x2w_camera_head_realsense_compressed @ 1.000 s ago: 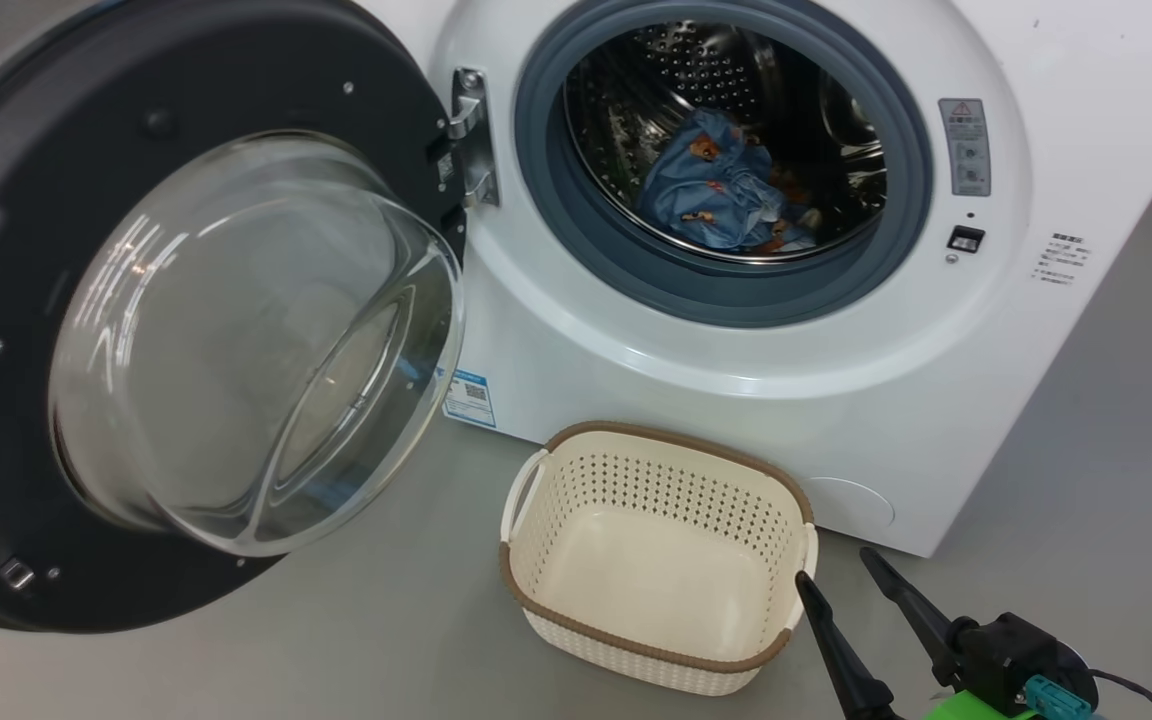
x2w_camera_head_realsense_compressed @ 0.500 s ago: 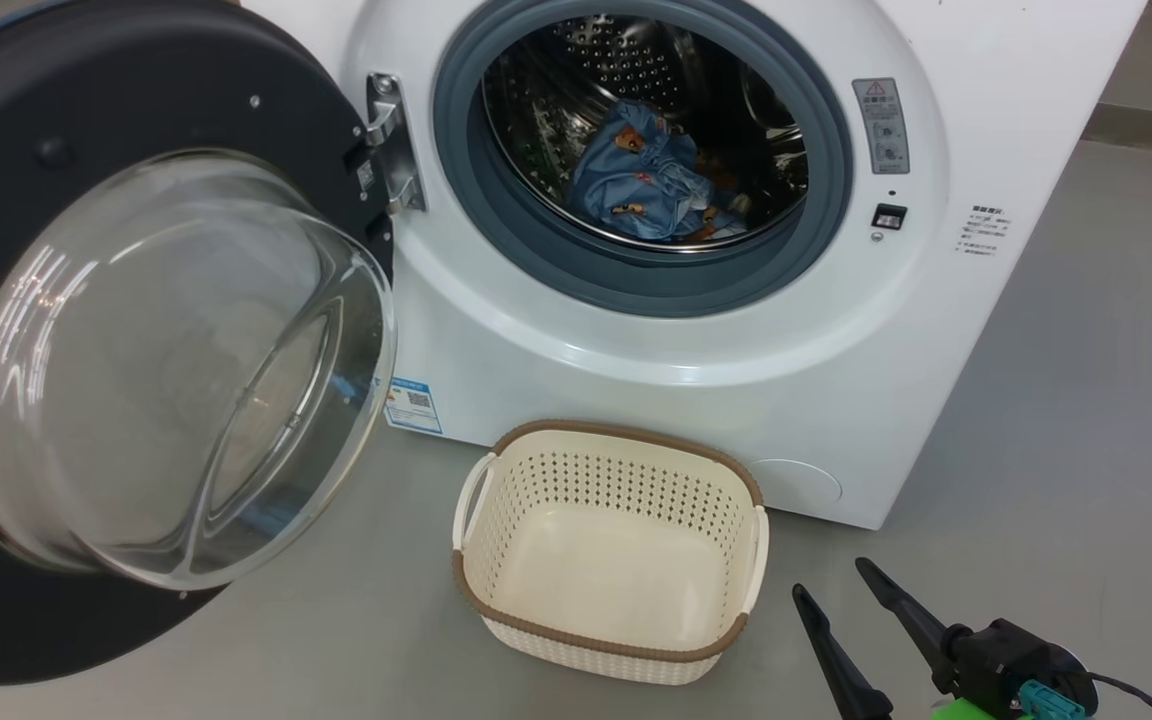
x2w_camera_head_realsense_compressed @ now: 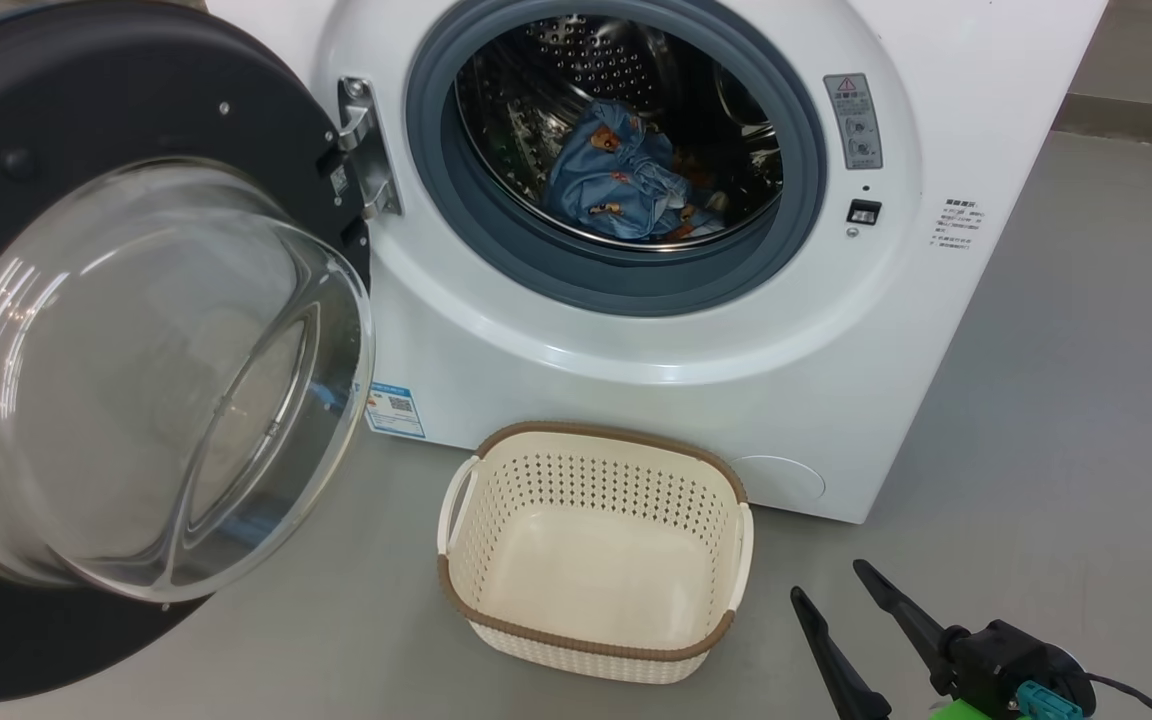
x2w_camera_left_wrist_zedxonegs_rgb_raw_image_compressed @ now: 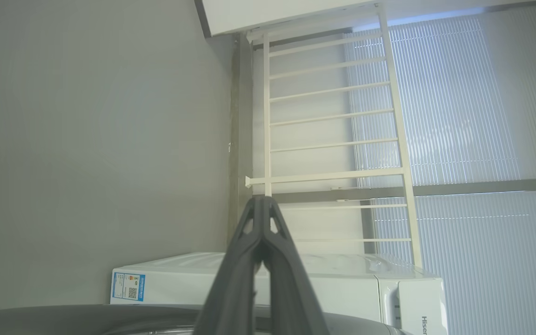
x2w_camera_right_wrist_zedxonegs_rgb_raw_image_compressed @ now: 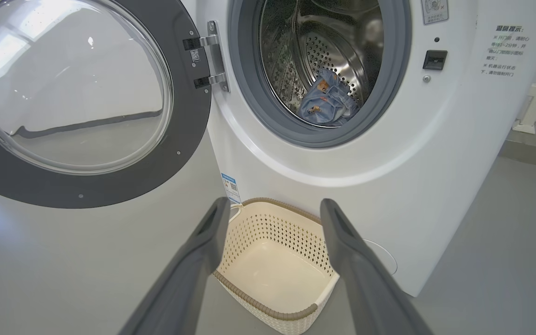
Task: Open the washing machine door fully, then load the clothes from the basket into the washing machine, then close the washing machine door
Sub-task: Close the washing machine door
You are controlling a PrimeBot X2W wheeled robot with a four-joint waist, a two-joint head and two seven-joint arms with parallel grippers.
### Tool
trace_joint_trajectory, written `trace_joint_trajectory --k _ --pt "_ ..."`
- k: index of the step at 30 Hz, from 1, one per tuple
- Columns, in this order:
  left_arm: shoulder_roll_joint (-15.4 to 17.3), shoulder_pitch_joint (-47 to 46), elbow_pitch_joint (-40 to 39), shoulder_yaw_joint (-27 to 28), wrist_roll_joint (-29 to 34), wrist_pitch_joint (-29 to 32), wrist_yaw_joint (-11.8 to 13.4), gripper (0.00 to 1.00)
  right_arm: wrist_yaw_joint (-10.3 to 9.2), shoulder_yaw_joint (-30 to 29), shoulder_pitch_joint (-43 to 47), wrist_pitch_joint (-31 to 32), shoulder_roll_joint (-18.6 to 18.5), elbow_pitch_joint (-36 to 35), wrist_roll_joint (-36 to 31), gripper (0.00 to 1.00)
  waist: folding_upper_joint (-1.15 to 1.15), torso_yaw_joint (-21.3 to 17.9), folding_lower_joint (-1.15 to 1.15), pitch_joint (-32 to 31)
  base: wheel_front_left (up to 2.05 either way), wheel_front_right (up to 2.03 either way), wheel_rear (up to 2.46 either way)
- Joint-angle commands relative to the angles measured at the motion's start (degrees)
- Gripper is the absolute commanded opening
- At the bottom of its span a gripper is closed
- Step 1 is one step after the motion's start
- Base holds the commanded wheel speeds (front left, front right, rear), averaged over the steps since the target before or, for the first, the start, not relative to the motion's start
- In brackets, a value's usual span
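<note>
Here's the washing machine [x2w_camera_head_realsense_compressed: 636,350], and there's print on its white front. Right of the drum opening sits a grey sticker [x2w_camera_head_realsense_compressed: 854,120]: red warning triangle on top, two round pictograms below, wording too fine to read. Further right is a block of black Chinese print [x2w_camera_right_wrist_zedxonegs_rgb_raw_image_compressed: 505,49]; the heading reads 温馨提示, and the lines under it are too small to make out. At the lower left corner there's a blue label [x2w_camera_head_realsense_compressed: 396,408] with a QR code, its words illegible. On the door [x2w_camera_right_wrist_zedxonegs_rgb_raw_image_compressed: 110,190], by the hinge, is a small white code sticker [x2w_camera_right_wrist_zedxonegs_rgb_raw_image_compressed: 195,55], unreadable. In the left wrist view, brand lettering [x2w_camera_left_wrist_zedxonegs_rgb_raw_image_compressed: 425,324] on the machine's white panel reads "Hisen", cut off at the picture's edge.
</note>
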Motion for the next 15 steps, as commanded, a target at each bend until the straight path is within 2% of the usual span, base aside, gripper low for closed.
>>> trace_joint_trajectory --k 1,9,15 --pt "3.24 -1.07 -1.15 -0.16 -0.14 0.95 0.18 0.0 0.08 1.34 -1.79 -0.27 -0.2 -1.14 0.71 1.0 0.0 -0.01 0.0 -0.03 0.0 0.0 0.0" --pt "1.58 -0.16 -0.76 -3.09 0.42 6.52 0.47 0.0 0.08 1.42 -1.76 -0.27 -0.4 -1.1 0.78 1.0 0.0 0.01 0.0 -0.16 0.0 0.0 0.0" --pt "1.17 0.67 -1.45 -3.53 0.37 7.91 0.49 0.0 0.08 1.63 -1.93 -0.27 -0.59 -1.05 0.92 1.0 0.0 -0.5 0.0 -0.23 0.0 0.0 0.0"
